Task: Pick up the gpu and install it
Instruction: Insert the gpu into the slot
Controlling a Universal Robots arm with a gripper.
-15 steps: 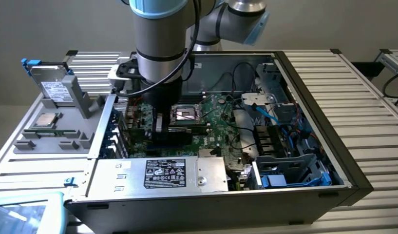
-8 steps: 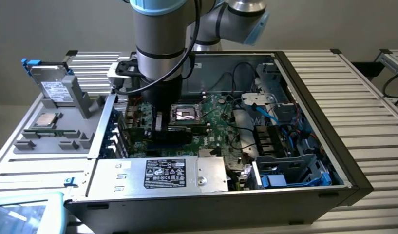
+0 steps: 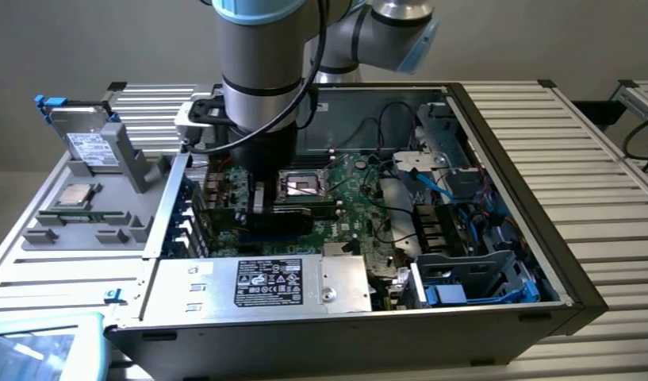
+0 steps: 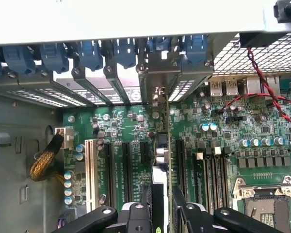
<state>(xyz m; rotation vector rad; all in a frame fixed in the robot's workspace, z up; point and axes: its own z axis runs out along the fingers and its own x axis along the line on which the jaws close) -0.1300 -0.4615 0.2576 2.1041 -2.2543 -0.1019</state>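
By the tabletop (image 3: 599, 143) edge on the exterior view's left: grey parts tray (image 3: 48, 238) carrying a hard drive (image 3: 89, 147) propped up at the back, a processor (image 3: 75, 194) lying flat and a memory stick (image 3: 86, 214) just in front of it. Next along, across the tabletop's middle: open computer case (image 3: 335, 329), motherboard (image 3: 350, 218) flat on its floor. Reaches down into the case from above with the arm (image 3: 260, 63) upright, gripper (image 3: 262, 200) low over the expansion slots (image 4: 126, 165). Grips the gpu (image 4: 161, 145) by its upper edge, fingers (image 4: 182, 213) closed on either side of the card. Holds it on edge, in line with one slot, metal bracket end up against the case's rear wall below the row of blue latches (image 4: 89, 53). Cannot tell whether seated in the slot or just above it. Further toward the exterior view's right: bare processor socket (image 3: 302, 184), then a blue cable (image 3: 435, 186) and a drive cage (image 3: 482, 278) by the case's far wall.
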